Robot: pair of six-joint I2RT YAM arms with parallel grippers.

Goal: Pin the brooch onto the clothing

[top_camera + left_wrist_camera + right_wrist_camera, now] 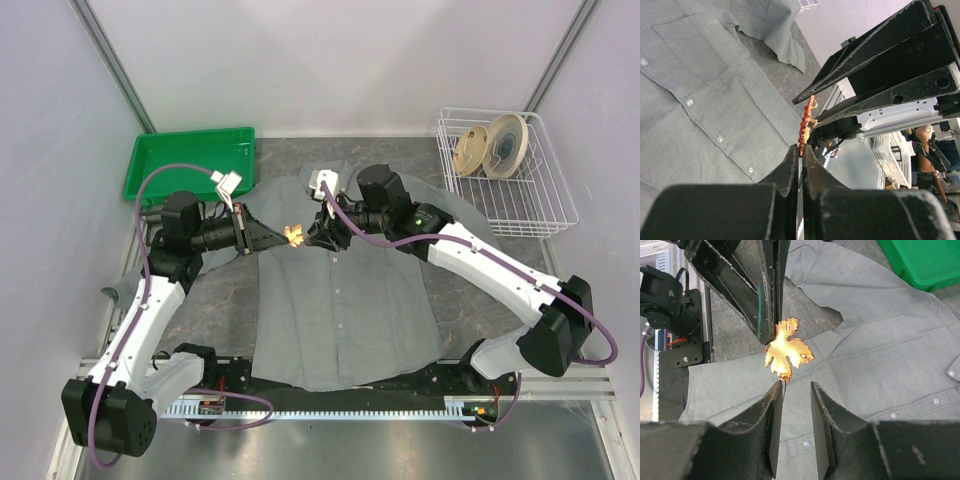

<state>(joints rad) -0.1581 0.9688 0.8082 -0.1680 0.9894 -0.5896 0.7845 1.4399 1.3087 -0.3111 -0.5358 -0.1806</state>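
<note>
The brooch (786, 347) hung in the air over the upper part of the shirt (340, 320), pinched by one edge in the left tool (800, 149), whose fingers were pressed together on it. The right tool (796, 387) faced it with jaws apart and held nothing. The brooch's lower tip, with what looked like a thin dark pin, lay close to one finger rather than mid-gap. The step seemed to be getting a second hold on that lower end. Doing it well would likely have meant shifting the right tool sideways until the tip sat centred, then closing gently, since so thin a piece could twist or slip out of the left tool's narrow hold. The right wrist view alone showed the flat leaf face and where the tip sat between the fingers. The left wrist view gave the brooch edge-on, a mere line, yet showed how little of it was pinched. Only the top view showed both arms meeting above the shirt spread on the tabletop (220, 300).
</note>
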